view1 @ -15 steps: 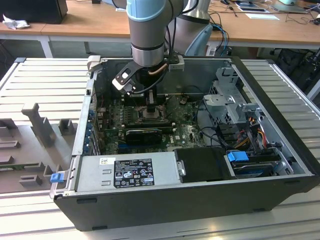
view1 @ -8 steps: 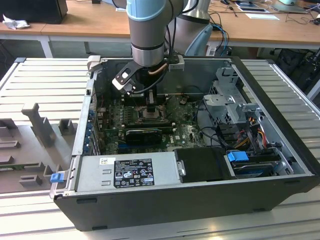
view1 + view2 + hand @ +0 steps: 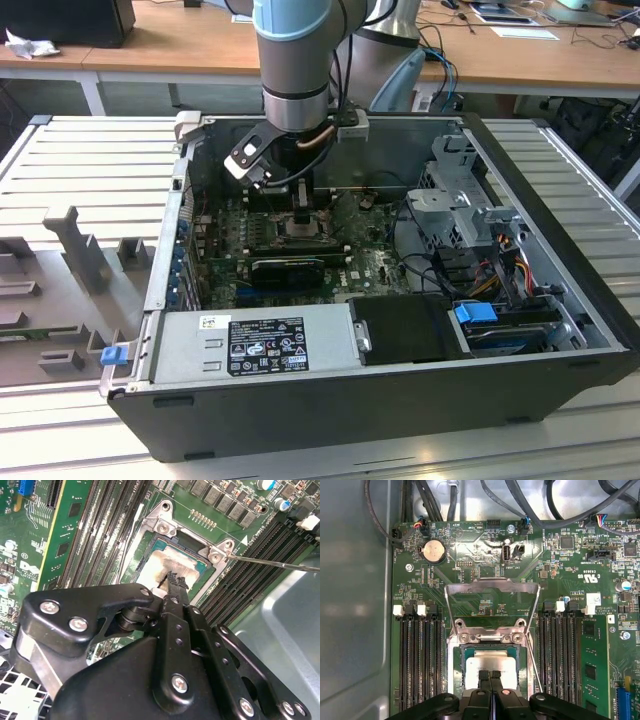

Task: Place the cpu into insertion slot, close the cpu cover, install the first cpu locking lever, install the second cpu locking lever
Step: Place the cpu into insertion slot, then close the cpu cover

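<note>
Over motherboard (image 3: pixel 570 555), claw (image 3: pixel 490 675) tips together, nothing held, at cpu (image 3: pixel 492 662) lying in insertion slot (image 3: pixel 456 650); cpu cover (image 3: pixel 492 586) open. Seating prob. wants chip flat, square w/ rim.

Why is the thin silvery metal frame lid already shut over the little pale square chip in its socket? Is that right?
No, the thin silvery metal frame lid is swung open, not shut, as the first wrist view shows. The little pale square chip does lie in its silver-rimmed socket.
</note>
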Tool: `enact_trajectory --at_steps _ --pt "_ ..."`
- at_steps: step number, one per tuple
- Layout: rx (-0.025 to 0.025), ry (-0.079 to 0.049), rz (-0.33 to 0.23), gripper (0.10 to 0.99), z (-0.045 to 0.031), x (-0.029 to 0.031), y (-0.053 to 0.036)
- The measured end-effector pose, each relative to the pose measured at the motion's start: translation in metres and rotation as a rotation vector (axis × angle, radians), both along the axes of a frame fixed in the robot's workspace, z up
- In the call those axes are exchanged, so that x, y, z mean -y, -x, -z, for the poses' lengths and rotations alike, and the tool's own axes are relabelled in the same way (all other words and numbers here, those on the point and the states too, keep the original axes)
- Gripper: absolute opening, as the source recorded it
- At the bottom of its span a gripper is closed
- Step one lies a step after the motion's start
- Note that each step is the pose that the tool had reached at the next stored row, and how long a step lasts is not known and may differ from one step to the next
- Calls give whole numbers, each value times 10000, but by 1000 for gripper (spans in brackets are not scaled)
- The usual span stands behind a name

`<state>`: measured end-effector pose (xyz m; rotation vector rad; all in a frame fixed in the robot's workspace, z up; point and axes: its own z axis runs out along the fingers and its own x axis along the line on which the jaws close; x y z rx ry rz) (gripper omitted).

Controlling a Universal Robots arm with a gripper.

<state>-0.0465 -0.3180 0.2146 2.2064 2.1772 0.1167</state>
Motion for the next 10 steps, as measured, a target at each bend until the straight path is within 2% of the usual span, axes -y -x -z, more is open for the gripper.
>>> enact_trajectory --at_steps 9,10 --pt "-5 -3 -1 106 -41 0 -4" --pt "-38 -33 1 106 -43 0 -46"
